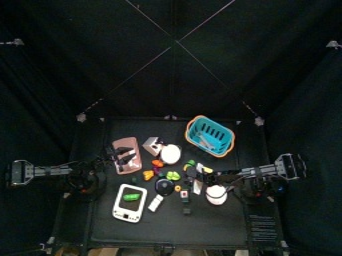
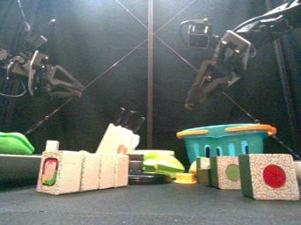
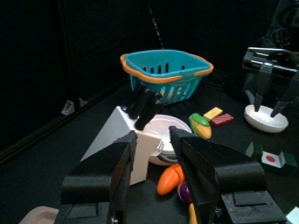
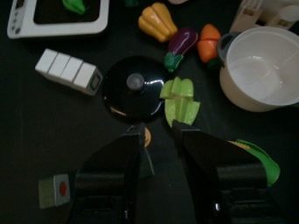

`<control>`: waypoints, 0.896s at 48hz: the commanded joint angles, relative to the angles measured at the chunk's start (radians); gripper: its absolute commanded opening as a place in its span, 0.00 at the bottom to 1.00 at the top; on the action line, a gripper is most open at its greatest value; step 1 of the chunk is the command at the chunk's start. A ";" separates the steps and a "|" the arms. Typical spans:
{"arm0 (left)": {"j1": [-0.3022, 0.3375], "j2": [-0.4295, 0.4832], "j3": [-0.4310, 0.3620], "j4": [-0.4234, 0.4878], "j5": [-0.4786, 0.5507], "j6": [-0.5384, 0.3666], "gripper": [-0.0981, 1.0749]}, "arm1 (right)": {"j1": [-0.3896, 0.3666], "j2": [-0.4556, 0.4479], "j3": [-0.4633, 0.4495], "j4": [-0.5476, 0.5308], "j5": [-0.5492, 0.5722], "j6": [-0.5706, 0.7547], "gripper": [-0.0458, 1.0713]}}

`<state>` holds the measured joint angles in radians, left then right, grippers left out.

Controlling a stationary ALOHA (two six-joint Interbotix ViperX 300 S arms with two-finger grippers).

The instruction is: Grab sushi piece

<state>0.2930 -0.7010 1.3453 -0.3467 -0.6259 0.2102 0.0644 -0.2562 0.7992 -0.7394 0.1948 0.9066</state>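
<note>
Sushi pieces are small white cubes with coloured centres. In the front view one with a red centre point(image 2: 272, 176) stands at the near right, one with a green centre point(image 2: 230, 173) beside it, and one point(image 2: 52, 170) at the near left. The right wrist view shows one sushi cube point(image 4: 55, 191) on the table, off to one side of my right gripper point(image 4: 162, 136), which is open, empty and above the table. My left gripper point(image 3: 152, 144) is open and empty over a pink tray. A sushi cube point(image 3: 271, 158) lies far from it.
A teal basket point(image 1: 209, 134) stands at the back right. A white bowl point(image 4: 263, 66), black lid point(image 4: 138, 86), green leaf point(image 4: 179, 101), eggplant point(image 4: 181, 44), carrot point(image 4: 208, 42) and a row of white blocks point(image 4: 68, 70) crowd the middle. A white tray point(image 1: 130, 201) lies front left.
</note>
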 commanded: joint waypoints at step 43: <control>-0.078 0.002 -0.011 0.225 0.098 -0.002 0.74 | 0.064 0.161 0.017 -0.011 -0.008 0.002 0.68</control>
<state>0.2163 -0.7010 1.3484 -0.1227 -0.5292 0.2071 0.1258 -0.0828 0.8360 -0.7532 0.1902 0.9035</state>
